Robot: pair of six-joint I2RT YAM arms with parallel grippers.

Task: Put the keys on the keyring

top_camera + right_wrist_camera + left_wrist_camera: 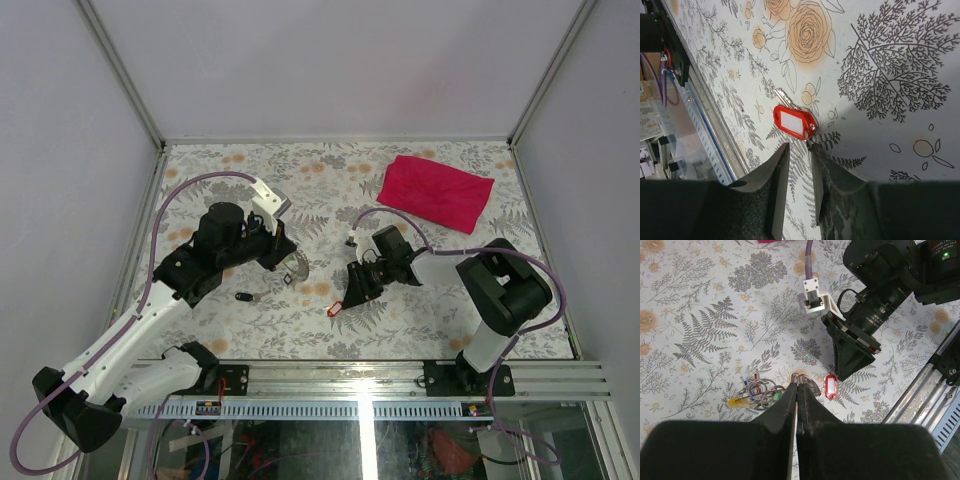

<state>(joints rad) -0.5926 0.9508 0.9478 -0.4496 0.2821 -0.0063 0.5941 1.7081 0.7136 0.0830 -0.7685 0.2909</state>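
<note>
— Left gripper (796, 386): we see it pressed shut, arm stretched forward, tips raised well above the keyring (757, 390) on the table (700, 300).
— Agreed. Our right gripper (799, 147), slightly parted, sits just short of the red-tagged key (794, 121), which lies flat, blade pointing away from that gripper.

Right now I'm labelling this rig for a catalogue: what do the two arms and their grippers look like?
Both arms pair white lower links with black joint housings; the left arm and right arm each trail a purple cable. The left gripper and right gripper have wedge-shaped, matte black fingers. A white camera bracket sits on the right wrist.
</note>
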